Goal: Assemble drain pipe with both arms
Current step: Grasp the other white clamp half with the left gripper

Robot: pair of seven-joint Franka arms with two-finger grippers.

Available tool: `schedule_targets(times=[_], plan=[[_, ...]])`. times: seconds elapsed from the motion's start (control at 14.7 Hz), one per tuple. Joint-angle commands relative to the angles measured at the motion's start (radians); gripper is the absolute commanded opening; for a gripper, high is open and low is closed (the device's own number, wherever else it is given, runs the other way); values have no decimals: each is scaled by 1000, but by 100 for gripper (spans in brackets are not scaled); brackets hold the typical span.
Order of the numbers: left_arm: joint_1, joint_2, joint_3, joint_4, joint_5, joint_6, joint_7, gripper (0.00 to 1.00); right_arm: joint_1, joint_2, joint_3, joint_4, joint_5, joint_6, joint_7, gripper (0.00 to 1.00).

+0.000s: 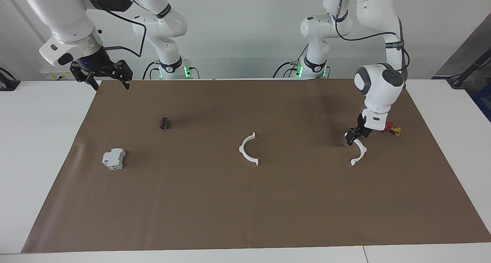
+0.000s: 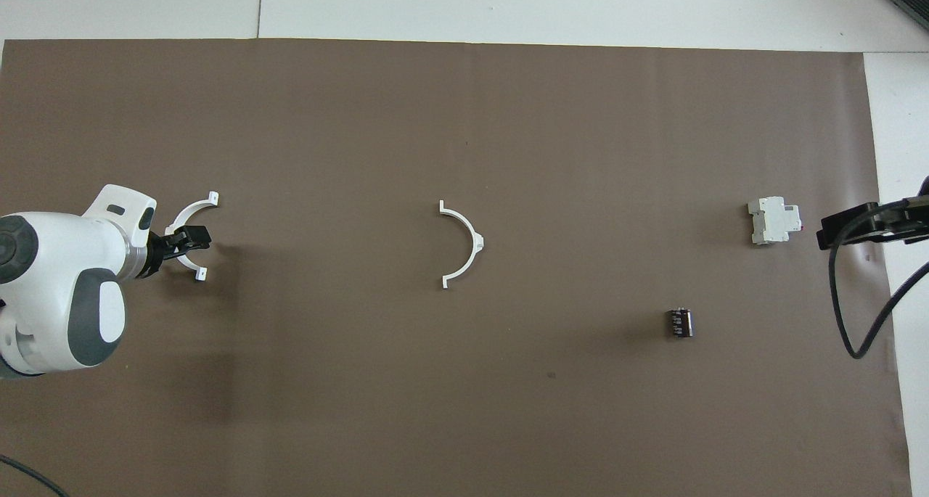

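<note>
The drain pipe lies as two separate white half-rings on the brown mat. One half-ring (image 1: 243, 149) (image 2: 472, 234) rests mid-mat. The other half-ring (image 1: 360, 152) (image 2: 187, 212) lies toward the left arm's end. My left gripper (image 1: 355, 139) (image 2: 192, 237) is down at this second half-ring, open, with its fingers at the middle of the arc. The half-ring still lies flat on the mat. My right gripper (image 1: 111, 85) (image 2: 864, 225) hangs open and empty, raised over the mat's edge at the right arm's end.
A grey-white boxy block (image 1: 114, 158) (image 2: 774, 220) and a small black cylinder (image 1: 165, 123) (image 2: 680, 322) sit toward the right arm's end. A small red and yellow piece (image 1: 393, 130) lies beside the left wrist. White table (image 1: 38, 140) borders the brown mat (image 1: 245, 209).
</note>
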Motion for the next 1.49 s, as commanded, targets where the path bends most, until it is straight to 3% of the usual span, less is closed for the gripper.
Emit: schedule_targets(times=[0.0, 0.2, 0.34, 0.54, 0.61, 1.15, 1.43], plan=[[-8, 18, 7, -6, 2, 28, -12, 100, -7, -17, 4, -10, 19, -1, -16, 100], [-8, 27, 7, -6, 2, 36, -12, 100, -4, -17, 3, -8, 27, 3, -14, 100], [-8, 27, 7, -5, 2, 34, -11, 70, -6, -15, 3, -8, 27, 3, -14, 100], [-8, 27, 9, 3, 2, 19, -2, 9, -3, -14, 3, -10, 21, 53, -24, 100], [-9, 27, 7, 4, 2, 13, -2, 0, -3, -12, 3, -10, 16, 64, -24, 100], [-45, 11, 0, 95, 2, -125, -17, 0, -4, -12, 3, -11, 25, 79, -18, 100], [-198, 19, 3, 164, 12, -178, -286, 0, -9, -12, 3, -11, 25, 70, -19, 100]])
